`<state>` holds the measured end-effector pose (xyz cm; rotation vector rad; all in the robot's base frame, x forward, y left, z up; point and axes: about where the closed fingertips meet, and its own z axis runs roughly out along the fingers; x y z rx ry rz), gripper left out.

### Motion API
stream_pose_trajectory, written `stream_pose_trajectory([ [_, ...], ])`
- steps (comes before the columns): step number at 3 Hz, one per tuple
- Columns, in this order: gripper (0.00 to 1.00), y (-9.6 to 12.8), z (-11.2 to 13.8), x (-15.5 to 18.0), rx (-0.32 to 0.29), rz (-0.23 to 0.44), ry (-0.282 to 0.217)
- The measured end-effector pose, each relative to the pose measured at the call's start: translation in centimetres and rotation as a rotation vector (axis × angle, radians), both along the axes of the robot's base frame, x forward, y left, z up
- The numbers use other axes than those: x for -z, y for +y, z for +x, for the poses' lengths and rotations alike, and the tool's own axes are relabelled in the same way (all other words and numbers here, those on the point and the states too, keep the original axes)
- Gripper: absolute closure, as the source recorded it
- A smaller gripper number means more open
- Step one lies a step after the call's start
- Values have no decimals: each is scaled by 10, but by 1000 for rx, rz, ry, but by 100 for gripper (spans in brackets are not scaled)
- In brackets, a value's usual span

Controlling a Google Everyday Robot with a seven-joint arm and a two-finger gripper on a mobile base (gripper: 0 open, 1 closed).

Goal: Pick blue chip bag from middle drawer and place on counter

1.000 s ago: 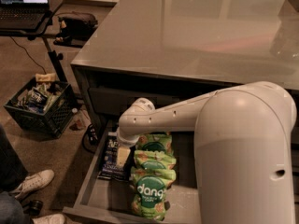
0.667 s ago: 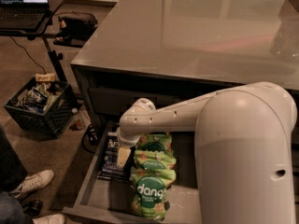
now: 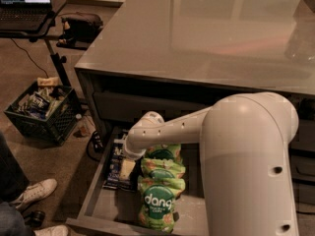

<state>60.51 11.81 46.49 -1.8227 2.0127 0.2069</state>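
Observation:
The middle drawer is pulled open below the counter. The blue chip bag lies flat at the drawer's left side, dark navy. My arm reaches down into the drawer, and my gripper is directly over the top of the blue chip bag, mostly hidden under the white wrist. Several green "dang" bags lie in a row just right of the blue bag.
A black crate of snacks stands on the floor to the left. A laptop stand is at the far left. A person's shoe is near the drawer's left front corner. My white arm housing covers the drawer's right side.

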Motion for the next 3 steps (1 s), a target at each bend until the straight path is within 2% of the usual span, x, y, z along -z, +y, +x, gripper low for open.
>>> stream_pose_trajectory([
  [1,0,0,7,3,5,-2,-4],
  [3,0,1,30,27,16,-13,36],
])
